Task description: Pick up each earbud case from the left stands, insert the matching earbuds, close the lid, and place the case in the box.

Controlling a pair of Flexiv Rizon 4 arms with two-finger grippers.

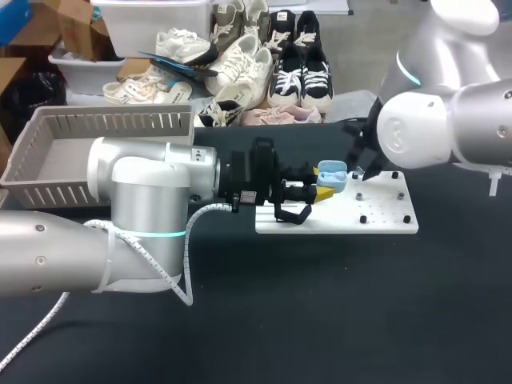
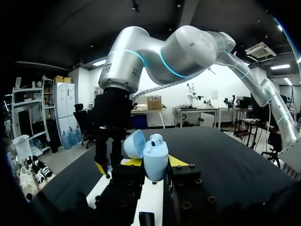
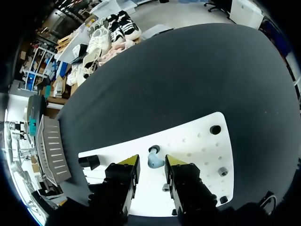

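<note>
Light-blue, egg-shaped plastic earbud case [image 2: 156,162], clamped upright between the yellow tips of the left jaws from two sides, lid [image 2: 134,143] swung open and leaning toward the other arm, held several cm above the middle of the back edge of the flat white peg board [image 1: 384,214] on the dark tabletop [image 1: 320,312]. One small light-blue earbud [image 2: 156,139] seated in the case mouth, dark tip up; second pocket hidden behind it, so cannot say whether free. Right jaws spread open, pointing straight down at the board, holding nothing. Light-blue earbud [image 3: 155,162] standing in a black peg stand on the board [image 3: 200,153] directly below, centred in the gap between the two right fingers, touching neither as far as can be seen. Long axis of that earbud apparently running along the gap, dark end away from the wrist, so closing across its narrow width looks right: a plain descent, then a pinch, no turn of the wrist needed by this reading. From the left wrist view, right jaws standing just beside the open lid, near but apart. Right arm plainly the nearer to the standing earbud; left arm occupied as holder. After the pinch, a short sideways carry toward the case mouth, with the lid as the thing to avoid knocking. Grey slatted plastic box [image 1: 112,122] well apart at the far left of the tabletop.
</note>
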